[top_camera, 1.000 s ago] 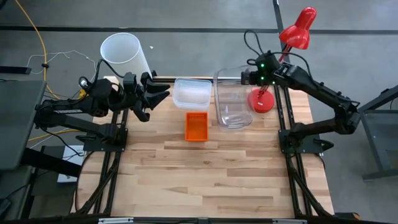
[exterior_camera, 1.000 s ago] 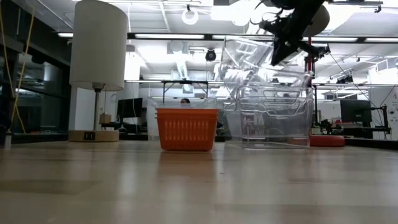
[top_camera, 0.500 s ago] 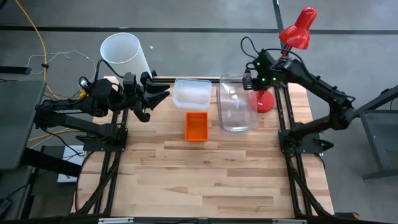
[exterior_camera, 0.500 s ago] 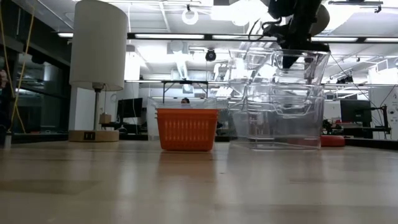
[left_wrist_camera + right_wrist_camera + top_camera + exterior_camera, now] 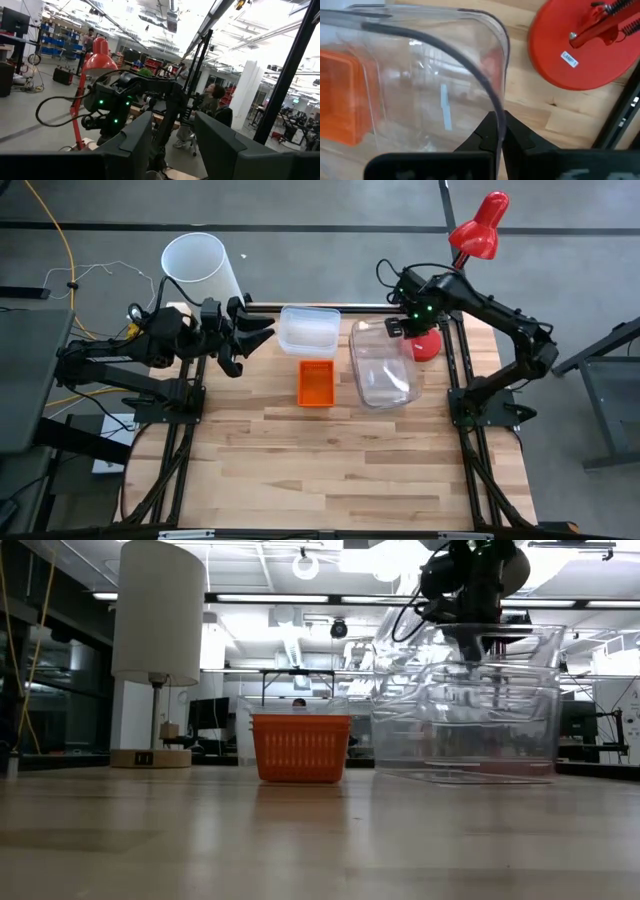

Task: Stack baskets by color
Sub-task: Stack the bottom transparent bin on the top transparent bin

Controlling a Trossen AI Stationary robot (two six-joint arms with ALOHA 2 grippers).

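Note:
A tall clear bin (image 5: pixel 381 367) (image 5: pixel 465 710) stands right of the middle, with my right gripper (image 5: pixel 398 329) (image 5: pixel 500 131) shut on its far right rim. An orange basket (image 5: pixel 316 383) (image 5: pixel 300 748) rests on its base on the table, just left of the bin. A shallower clear bin (image 5: pixel 308 328) sits behind the basket at the far edge. Faint lines show through the held bin's walls; whether they belong to another bin, I cannot tell. My left gripper (image 5: pixel 256 332) (image 5: pixel 172 145) waits open in the air at the far left. My right gripper pinches the clear bin's wall at its rim (image 5: pixel 498 116), beside the far right corner. One finger is inside the bin and one outside. The fingers (image 5: pixel 484 638) come from above, pointing down. The bin is upright, its base low over the table; whether it touches, I cannot tell.
A red desk lamp stands with its round base (image 5: pixel 428 343) (image 5: pixel 580 47) just right of the held bin. A white cylinder shade (image 5: pixel 200 268) (image 5: pixel 157 615) stands at the far left corner. Bare wood (image 5: pixel 340 470) fills the near half of the table.
My right gripper has tipped from a slant to pointing down, sinking and coming toward the table's near edge. The clear bin it holds has swung from tilted high in the air to upright, and now stands lower and nearer, close over the table.

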